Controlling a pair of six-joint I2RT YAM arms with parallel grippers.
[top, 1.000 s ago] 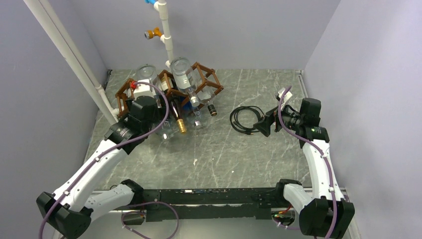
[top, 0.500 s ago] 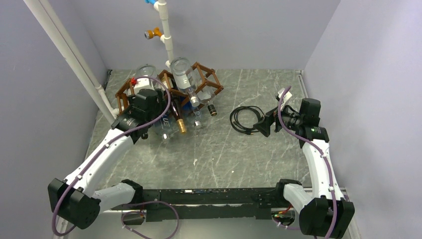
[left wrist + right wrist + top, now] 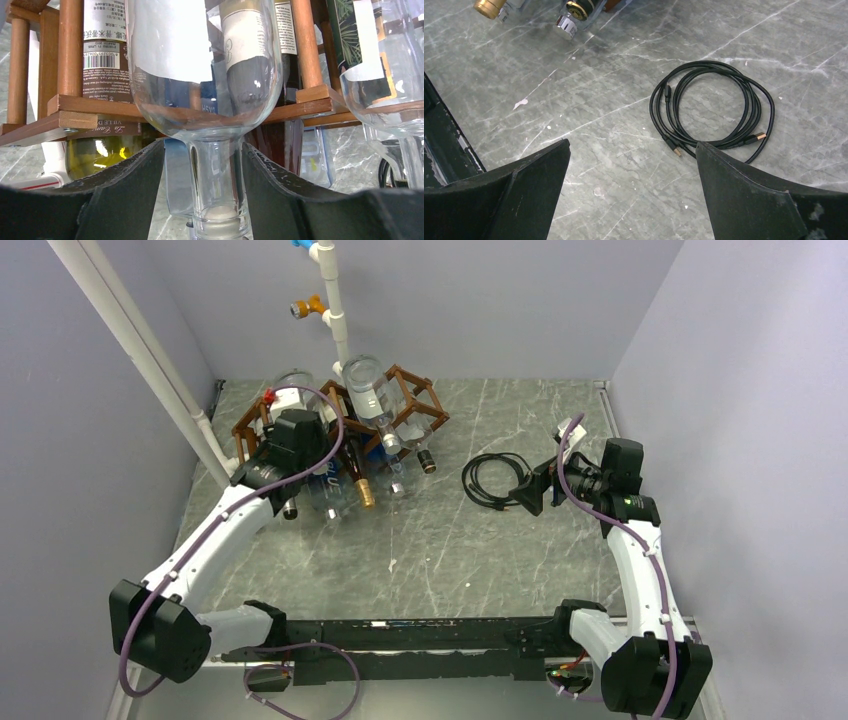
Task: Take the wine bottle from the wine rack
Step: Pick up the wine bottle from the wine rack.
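The brown wooden wine rack (image 3: 405, 390) stands at the back left and holds several bottles with their necks pointing to the near side. In the left wrist view its bars (image 3: 75, 107) cross the frame. A clear glass wine bottle (image 3: 200, 75) lies in it, neck toward the camera. My left gripper (image 3: 202, 150) is open around that neck. The right finger is close to the glass and a gap shows on the left. In the top view my left wrist (image 3: 293, 440) covers the gripper. My right gripper (image 3: 632, 145) is open and empty above the table, also seen from the top (image 3: 528, 490).
A coiled black cable (image 3: 714, 105) lies under my right gripper, also seen from above (image 3: 490, 478). White pipes stand behind the rack (image 3: 335, 310) and slant along the left wall (image 3: 140, 350). A gold-capped bottle neck (image 3: 365, 495) sticks out of the rack's front.
My left arm has reached farther in over the rack's left part, toward the back. The right arm and the cable have not moved.
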